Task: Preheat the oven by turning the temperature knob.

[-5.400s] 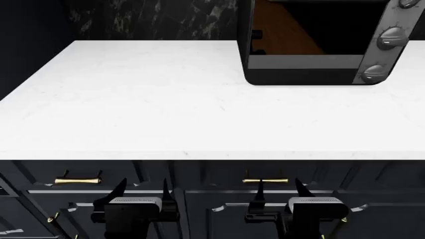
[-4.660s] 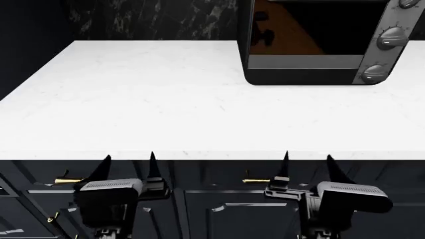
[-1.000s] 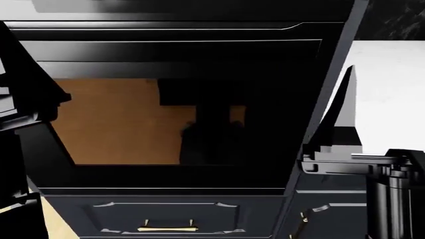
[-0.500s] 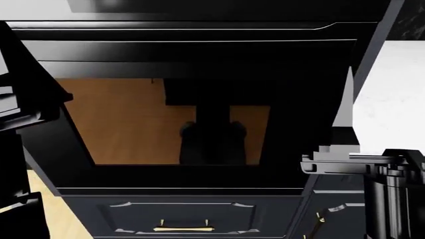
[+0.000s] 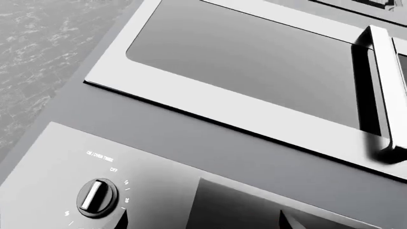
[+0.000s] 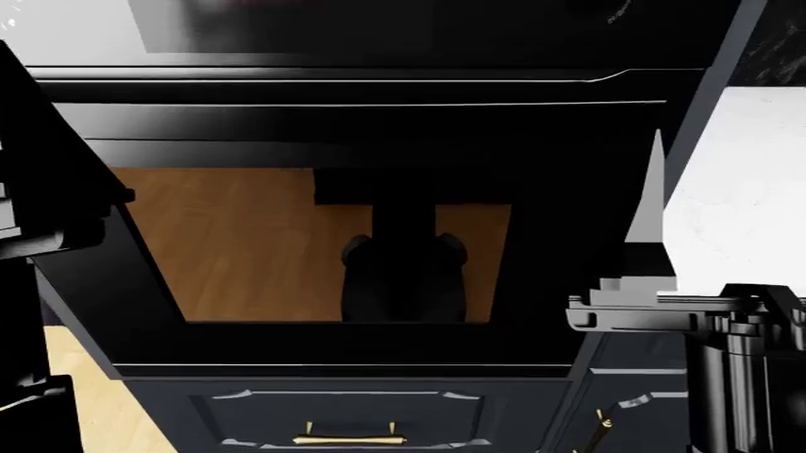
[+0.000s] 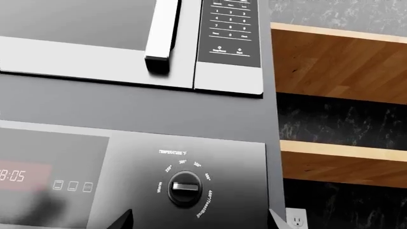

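The oven [image 6: 377,123] is glossy black with a wide glass door [image 6: 315,245] that reflects a wood floor. In the right wrist view its control panel shows a red clock display [image 7: 16,175], small white icon buttons [image 7: 72,186] and the round black temperature knob [image 7: 185,188] ringed by white lettering. My right gripper [image 7: 198,222] is open, well back from the knob and not touching it, with the knob in line between its fingertips. My left gripper [image 5: 203,224] is open in front of the panel, beside a second black dial [image 5: 97,197] with a silver pointer. The temperature knob cannot be made out in the head view.
A silver microwave [image 7: 76,28] with a bar handle [image 7: 162,33] and keypad [image 7: 230,31] sits above the oven. Wooden shelves [image 7: 337,52] and a wall outlet [image 7: 294,220] are beside it. The white counter [image 6: 743,189] and a drawer with a brass handle [image 6: 349,437] show in the head view.
The view has swung from the white counter with the small countertop oven to the built-in oven. Over the last second the oven slid slightly down in view, and both arms are raised.
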Controlling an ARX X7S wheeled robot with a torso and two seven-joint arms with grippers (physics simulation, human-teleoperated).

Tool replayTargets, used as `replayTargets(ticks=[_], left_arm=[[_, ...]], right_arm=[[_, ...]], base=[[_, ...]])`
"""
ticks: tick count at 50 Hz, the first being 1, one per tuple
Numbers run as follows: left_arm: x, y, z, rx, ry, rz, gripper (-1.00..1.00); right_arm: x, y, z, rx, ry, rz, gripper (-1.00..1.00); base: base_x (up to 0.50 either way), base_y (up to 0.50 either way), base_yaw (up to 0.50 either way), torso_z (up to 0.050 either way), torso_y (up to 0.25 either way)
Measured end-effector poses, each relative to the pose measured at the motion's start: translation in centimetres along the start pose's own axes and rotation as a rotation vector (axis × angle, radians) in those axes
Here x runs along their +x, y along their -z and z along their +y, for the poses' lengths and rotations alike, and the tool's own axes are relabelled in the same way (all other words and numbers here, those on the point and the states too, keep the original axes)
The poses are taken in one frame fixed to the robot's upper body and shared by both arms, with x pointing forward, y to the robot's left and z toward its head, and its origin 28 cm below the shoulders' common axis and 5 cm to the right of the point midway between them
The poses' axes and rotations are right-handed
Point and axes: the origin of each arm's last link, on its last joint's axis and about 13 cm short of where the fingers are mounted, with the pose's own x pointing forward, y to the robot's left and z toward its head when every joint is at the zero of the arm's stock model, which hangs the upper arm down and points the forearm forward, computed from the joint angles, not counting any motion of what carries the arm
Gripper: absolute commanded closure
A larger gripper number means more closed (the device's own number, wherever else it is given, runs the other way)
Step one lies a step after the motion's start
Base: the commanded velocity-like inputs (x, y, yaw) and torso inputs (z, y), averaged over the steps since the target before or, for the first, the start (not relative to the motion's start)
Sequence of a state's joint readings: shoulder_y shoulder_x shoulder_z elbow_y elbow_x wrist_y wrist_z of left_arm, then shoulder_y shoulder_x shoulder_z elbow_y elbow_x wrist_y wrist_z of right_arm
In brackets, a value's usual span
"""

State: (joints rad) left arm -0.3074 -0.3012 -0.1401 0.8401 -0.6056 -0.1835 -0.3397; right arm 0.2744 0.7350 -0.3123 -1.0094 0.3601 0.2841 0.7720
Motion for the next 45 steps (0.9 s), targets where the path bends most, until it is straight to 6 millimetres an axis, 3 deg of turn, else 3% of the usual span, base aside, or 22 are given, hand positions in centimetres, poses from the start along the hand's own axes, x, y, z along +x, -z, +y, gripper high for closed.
replayTargets(ticks=[28, 45], left_arm=[[0.06, -0.22, 0.05, -0.018, 0.007, 0.005, -1.00], [-0.05, -0.40, -0.11, -0.013, 0.010, 0.013, -1.00]], right_arm=[[0.02, 0.06, 0.07, -0.010, 0.000, 0.008, -1.00], [-0.10, 0.04, 0.11, -0.008, -0.008, -0.001, -1.00]], base=[[0.00, 0.00, 0.00, 0.050, 0.000], [0.30, 0.00, 0.00, 0.017, 0.000]])
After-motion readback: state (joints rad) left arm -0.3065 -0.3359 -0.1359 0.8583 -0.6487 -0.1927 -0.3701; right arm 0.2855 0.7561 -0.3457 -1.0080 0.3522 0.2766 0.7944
